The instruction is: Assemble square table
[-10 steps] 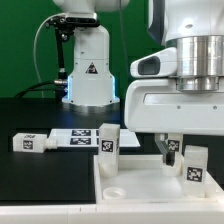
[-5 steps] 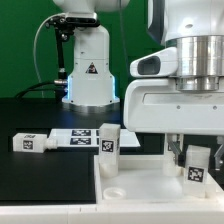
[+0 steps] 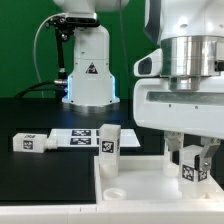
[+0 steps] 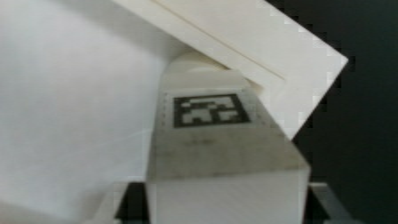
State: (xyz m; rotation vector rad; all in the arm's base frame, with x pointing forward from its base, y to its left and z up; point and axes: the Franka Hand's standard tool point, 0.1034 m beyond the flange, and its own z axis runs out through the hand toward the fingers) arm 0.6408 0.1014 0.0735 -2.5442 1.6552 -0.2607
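Observation:
The square table's flat white top [image 3: 140, 185] lies at the front, with a round corner socket [image 3: 113, 190] showing. My gripper [image 3: 192, 158] is shut on a white tagged leg [image 3: 193, 166] standing on the top at the exterior view's right. In the wrist view that leg [image 4: 222, 150] runs out from between my dark fingers [image 4: 128, 205] over the top [image 4: 71, 100]. A second leg [image 3: 108, 141] stands upright by the top's far left corner. A third leg [image 3: 28, 143] lies on the black table to the left.
The marker board [image 3: 75, 137] lies flat between the lying leg and the upright one. The white robot base [image 3: 88, 75] with a warning triangle stands behind, with cables to its left.
My jaws were open on either side of the right-hand leg and have closed on it. The hand has since shifted sideways slightly.

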